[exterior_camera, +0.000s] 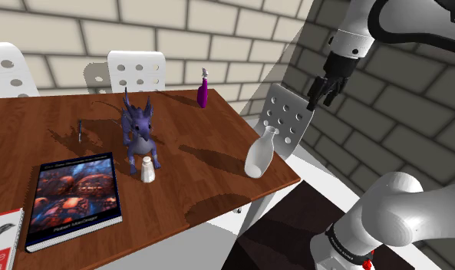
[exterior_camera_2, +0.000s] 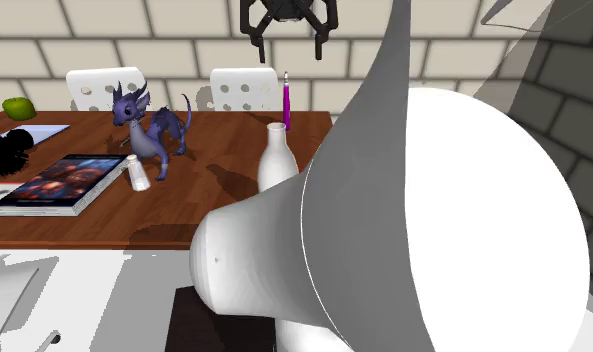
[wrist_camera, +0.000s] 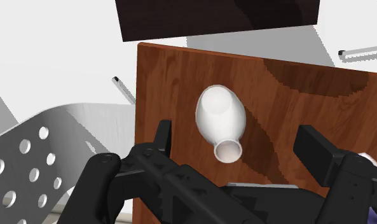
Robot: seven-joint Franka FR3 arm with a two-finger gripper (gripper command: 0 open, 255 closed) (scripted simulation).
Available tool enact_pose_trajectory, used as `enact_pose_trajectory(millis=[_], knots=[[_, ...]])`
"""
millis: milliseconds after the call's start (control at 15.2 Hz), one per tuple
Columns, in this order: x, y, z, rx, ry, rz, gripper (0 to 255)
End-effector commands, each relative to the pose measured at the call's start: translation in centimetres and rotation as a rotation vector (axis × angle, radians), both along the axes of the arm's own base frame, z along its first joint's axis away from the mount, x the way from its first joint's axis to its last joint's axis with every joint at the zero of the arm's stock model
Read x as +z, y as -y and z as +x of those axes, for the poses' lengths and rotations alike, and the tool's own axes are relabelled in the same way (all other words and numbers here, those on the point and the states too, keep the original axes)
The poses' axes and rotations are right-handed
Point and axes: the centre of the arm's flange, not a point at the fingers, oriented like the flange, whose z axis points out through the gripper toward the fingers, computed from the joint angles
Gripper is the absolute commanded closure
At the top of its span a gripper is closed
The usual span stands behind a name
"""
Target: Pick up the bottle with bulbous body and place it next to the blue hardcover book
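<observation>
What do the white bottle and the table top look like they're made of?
The bottle is plain white and smooth with a soft sheen, perhaps ceramic or glass; the look leaves it open. The table top looks like reddish-brown wood: streaky grain shows, with a smooth finish.

The bottle (exterior_camera: pixel 260 153) is plain white, with a swollen, rounded body that narrows to a short neck and an open mouth. It stands upright on the counter (exterior_camera: pixel 210 123), close to a corner and just inside the edge. It is below the tool (exterior_camera: pixel 319 98) and not touching it. In the wrist view it lies between the tool's two spread fingers (wrist_camera: pixel 314 149), apart from both. The book (exterior_camera: pixel 74 198) is a thick hardcover lying flat, cover up (dark blue around a glowing orange-red picture, its lettering too fine to read). It lies well apart from the tool, far past the bottle.
</observation>
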Motion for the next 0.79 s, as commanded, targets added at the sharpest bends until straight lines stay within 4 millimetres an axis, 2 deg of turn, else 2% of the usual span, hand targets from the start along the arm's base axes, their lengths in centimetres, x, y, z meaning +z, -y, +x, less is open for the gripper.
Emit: enact_pose_trajectory(millis=[0, 726], knots=[[0.0, 0.0, 0.0, 0.000, 0.000, 0.000, 0], [-12.1, -0.6, 8.0, -0.014, -0.006, 0.041, 0]])
